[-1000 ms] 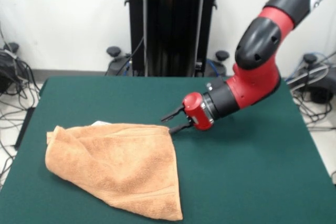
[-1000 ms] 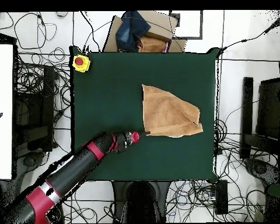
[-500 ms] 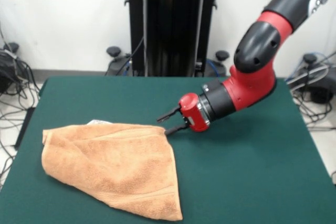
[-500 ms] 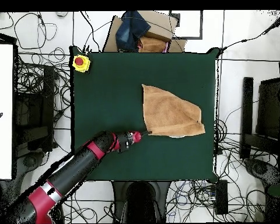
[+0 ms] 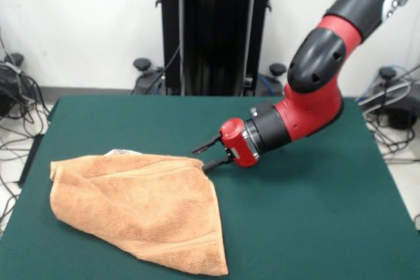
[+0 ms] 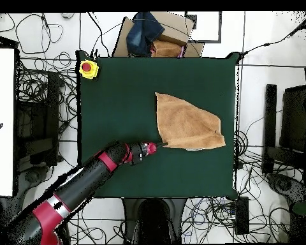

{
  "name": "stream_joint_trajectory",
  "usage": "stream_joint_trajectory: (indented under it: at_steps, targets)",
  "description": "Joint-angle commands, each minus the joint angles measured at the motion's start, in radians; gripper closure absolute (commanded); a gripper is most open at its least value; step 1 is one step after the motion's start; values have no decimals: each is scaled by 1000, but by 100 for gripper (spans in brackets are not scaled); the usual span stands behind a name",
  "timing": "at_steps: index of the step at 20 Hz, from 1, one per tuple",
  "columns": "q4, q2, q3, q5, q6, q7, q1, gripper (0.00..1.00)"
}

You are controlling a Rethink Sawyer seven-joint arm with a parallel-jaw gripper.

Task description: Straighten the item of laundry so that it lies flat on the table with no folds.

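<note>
The tan-orange towel (image 5: 141,204) lies folded over into a rough triangle on the front left part of the green table (image 5: 315,214). A small whitish tag (image 5: 121,153) peeks out at its far edge. My gripper (image 5: 201,159) is low over the table at the towel's far right corner, fingers apart, with the lower finger touching the corner. In the overhead view the towel (image 6: 186,124) lies right of the middle of the table (image 6: 117,102), and the gripper (image 6: 157,147) is at its lower left corner.
A yellow box with a red button (image 6: 88,68) sits at the table's top left corner in the overhead view. A cardboard box with blue cloth (image 6: 157,35) stands beyond the top edge. The black pedestal (image 5: 214,31) rises behind the table. Cables lie on the floor around it.
The gripper has moved a little left in the front view, and the towel has shifted left with it. The fingers stay apart.
</note>
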Motion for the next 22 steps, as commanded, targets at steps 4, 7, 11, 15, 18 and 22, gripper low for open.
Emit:
stream_joint_trajectory:
  at_steps: [4,7,11,15,18,22]
  targets:
    - [-223,-33,155,79,35,262,-28,0]
    - [-223,-53,181,80,45,262,-20,0]
    - [-234,-68,196,79,52,259,-19,0]
    - [-246,-59,188,77,48,264,-23,0]
    - [-252,-37,159,72,42,272,-31,0]
    - [-250,-3,117,61,23,274,-43,0]
